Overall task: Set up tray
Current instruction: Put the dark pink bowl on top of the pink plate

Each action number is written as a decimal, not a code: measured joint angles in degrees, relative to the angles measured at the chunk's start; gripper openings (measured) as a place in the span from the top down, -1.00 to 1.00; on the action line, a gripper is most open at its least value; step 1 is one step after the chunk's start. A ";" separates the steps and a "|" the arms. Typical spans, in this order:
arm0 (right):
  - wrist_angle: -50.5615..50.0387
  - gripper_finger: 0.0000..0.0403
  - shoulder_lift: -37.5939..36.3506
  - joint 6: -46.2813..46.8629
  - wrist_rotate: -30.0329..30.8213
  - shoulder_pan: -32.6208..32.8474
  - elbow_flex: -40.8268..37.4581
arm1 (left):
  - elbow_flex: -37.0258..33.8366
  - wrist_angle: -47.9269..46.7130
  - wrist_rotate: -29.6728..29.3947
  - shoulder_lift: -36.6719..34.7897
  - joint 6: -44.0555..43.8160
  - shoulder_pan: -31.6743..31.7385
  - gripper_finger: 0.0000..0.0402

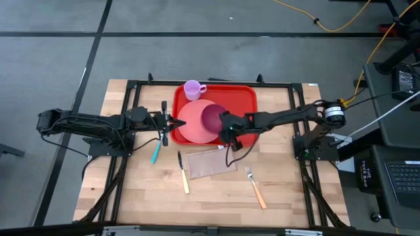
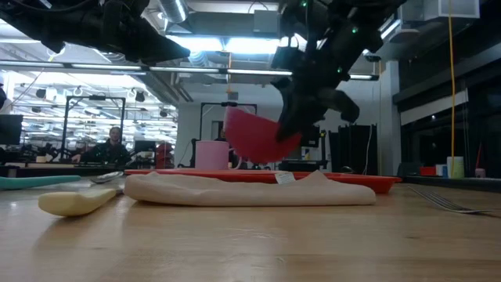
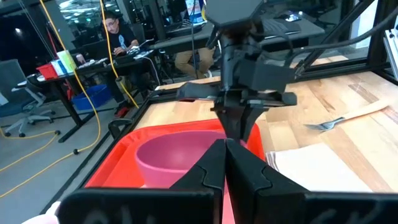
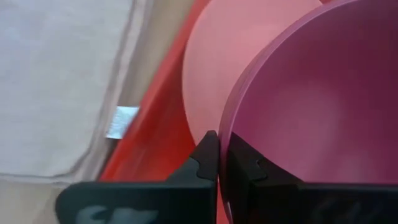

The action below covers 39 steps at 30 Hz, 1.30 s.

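Red tray (image 1: pixel 246 95) flat on wooden table (image 1: pixel 131 190), at the far middle, long side across. Pink plate (image 1: pixel 190 128) on tray's near-left part, overlapping the near rim. Lilac mug (image 1: pixel 192 88) upright on tray at far-left corner, handle toward the right.

Right gripper (image 1: pixel 226 131) over near edge of tray, fingers pinched on rim of magenta bowl (image 1: pixel 212 118). Right wrist view: the two dark fingertips (image 4: pixel 208 155) pressed either side of the bowl wall (image 4: pixel 311 112), plate (image 4: pixel 230 68) beneath. Low view: bowl (image 2: pixel 254 135) clear of the tray (image 2: pixel 368 182), tilted, hanging from the gripper (image 2: pixel 301 117) above the tray.

Left gripper (image 1: pixel 172 122) at left edge of plate, fingers pressed together, tips just at or over plate rim; contact not resolvable from above. Left wrist view: fingers (image 3: pixel 214 165) closed tip to tip, nothing visible between them, bowl (image 3: pixel 174 155) and right gripper (image 3: pixel 239 118) directly ahead.

On bare table near the tray: beige napkin (image 1: pixel 210 162) just beside tray's near edge; knife with pale handle (image 1: pixel 183 174) left of napkin; fork with orange handle (image 1: pixel 256 187) right of napkin; teal-handled utensil (image 1: pixel 156 149) near left gripper, type unclear.

Seated person (image 3: pixel 115 34) at a desk in the room behind.
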 joint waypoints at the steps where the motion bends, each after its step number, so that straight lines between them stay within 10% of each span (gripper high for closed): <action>1: 0.24 0.94 0.27 -0.47 0.01 -0.20 0.00 | 0.00 0.00 0.00 0.01 0.00 0.00 0.98; 39: 0.87 0.94 0.82 -0.84 -6.64 -1.28 -0.07 | -0.01 0.00 0.00 0.01 0.00 0.01 0.97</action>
